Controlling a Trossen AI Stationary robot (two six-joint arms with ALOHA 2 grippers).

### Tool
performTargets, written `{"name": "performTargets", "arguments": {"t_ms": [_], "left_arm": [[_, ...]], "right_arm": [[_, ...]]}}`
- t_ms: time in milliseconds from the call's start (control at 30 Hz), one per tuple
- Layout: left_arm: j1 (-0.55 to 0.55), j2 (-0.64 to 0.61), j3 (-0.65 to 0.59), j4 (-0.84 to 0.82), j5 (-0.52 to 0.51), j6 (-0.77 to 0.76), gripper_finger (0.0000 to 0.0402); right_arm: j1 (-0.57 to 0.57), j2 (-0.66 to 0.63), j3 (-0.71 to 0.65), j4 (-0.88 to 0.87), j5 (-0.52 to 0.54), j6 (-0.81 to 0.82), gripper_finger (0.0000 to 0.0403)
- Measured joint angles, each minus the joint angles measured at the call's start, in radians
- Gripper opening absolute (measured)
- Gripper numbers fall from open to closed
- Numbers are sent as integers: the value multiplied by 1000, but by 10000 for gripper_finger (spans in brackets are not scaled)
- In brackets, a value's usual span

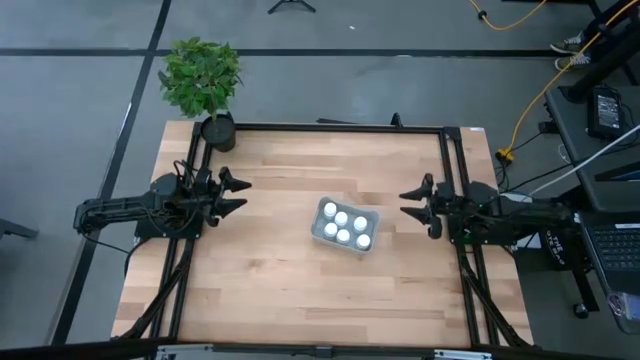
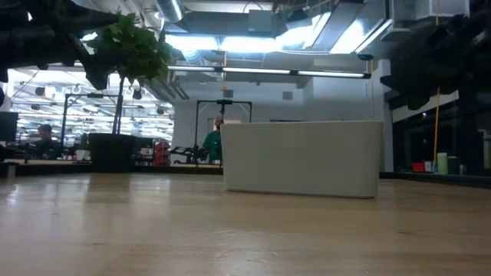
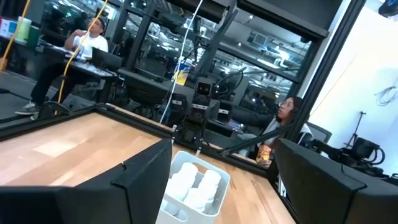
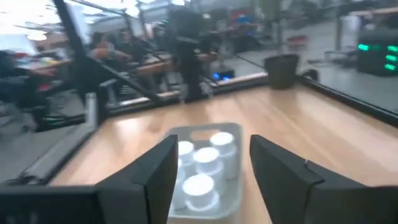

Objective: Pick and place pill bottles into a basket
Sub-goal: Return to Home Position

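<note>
The pale grey-blue basket (image 1: 346, 227) rests by its base on the wooden table, right of centre. Several white pill bottles (image 1: 344, 222) stand upright inside it, caps up. The basket also shows in the low view (image 2: 301, 159), the left wrist view (image 3: 193, 185) and the right wrist view (image 4: 205, 167). My left gripper (image 1: 240, 194) is open and empty above the table's left side, pointing toward the basket. My right gripper (image 1: 408, 203) is open and empty above the right side, pointing toward the basket.
A black pot with a green plant (image 1: 203, 85) stands at the table's far left corner. A black frame (image 1: 330, 127) runs along the far edge and both sides. People sit at desks in the room beyond the table (image 3: 84, 46).
</note>
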Motion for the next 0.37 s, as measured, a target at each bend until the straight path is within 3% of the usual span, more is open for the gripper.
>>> {"name": "performTargets", "arguments": {"t_ms": [100, 367], "left_arm": [[0, 0, 0, 0, 0, 0, 278], [0, 0, 0, 0, 1, 0, 278]], "right_arm": [[0, -1, 0, 14, -63, 3, 193], [0, 0, 0, 14, -68, 3, 179]]}}
